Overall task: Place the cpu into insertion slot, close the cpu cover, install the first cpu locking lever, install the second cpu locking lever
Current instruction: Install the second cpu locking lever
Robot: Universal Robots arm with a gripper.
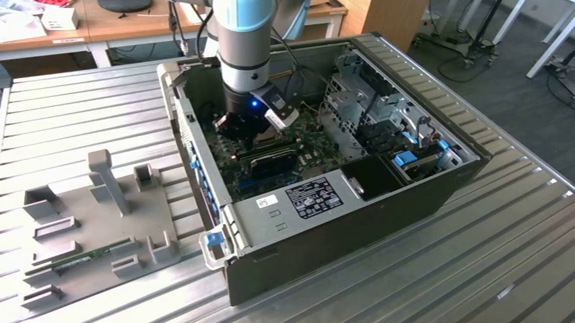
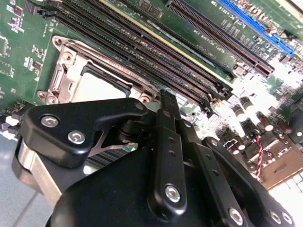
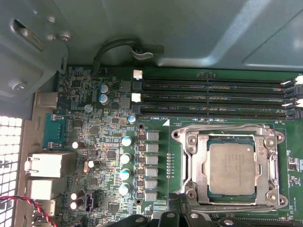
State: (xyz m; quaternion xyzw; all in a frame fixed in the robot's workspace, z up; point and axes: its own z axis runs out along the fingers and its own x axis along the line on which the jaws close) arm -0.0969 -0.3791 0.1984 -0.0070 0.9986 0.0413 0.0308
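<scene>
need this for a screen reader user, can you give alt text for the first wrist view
A cpu sits in the insertion slot on a green motherboard, with the silvery cpu cover lying closed around it. Long black memory slots run alongside the slot, beneath a grey case wall. Silver capacitors and metal ports sit on the board's other side.

Cpu (image 3: 233, 169) under apparently closed cpu cover (image 3: 193, 156) (socketed)
</scene>
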